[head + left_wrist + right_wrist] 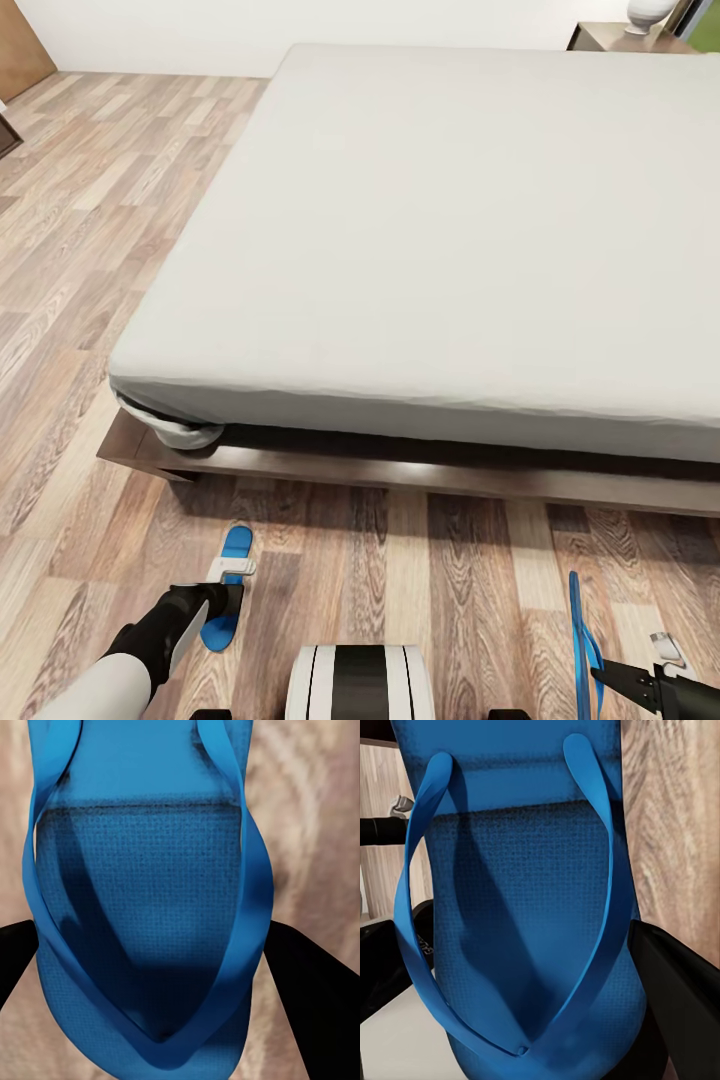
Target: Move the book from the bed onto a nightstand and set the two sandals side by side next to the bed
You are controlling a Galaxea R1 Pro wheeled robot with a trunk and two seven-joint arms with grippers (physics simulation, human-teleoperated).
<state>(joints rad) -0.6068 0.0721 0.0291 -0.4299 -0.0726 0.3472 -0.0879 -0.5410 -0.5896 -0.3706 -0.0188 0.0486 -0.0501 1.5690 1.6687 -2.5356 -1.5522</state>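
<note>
No book is seen on the bed (420, 230). Both sandals are gripped: left gripper (225, 600) at 7 o'clock, right gripper (600, 675) at 5.

You had the bed (440, 230) ahead, one sandal (228, 585) on floor (60, 300) front-left, other sandal (585, 640) front-right (on edge), nightstand (625, 38) behind bed's far-right corner.

Bed (450, 230) — right side cut off
</note>
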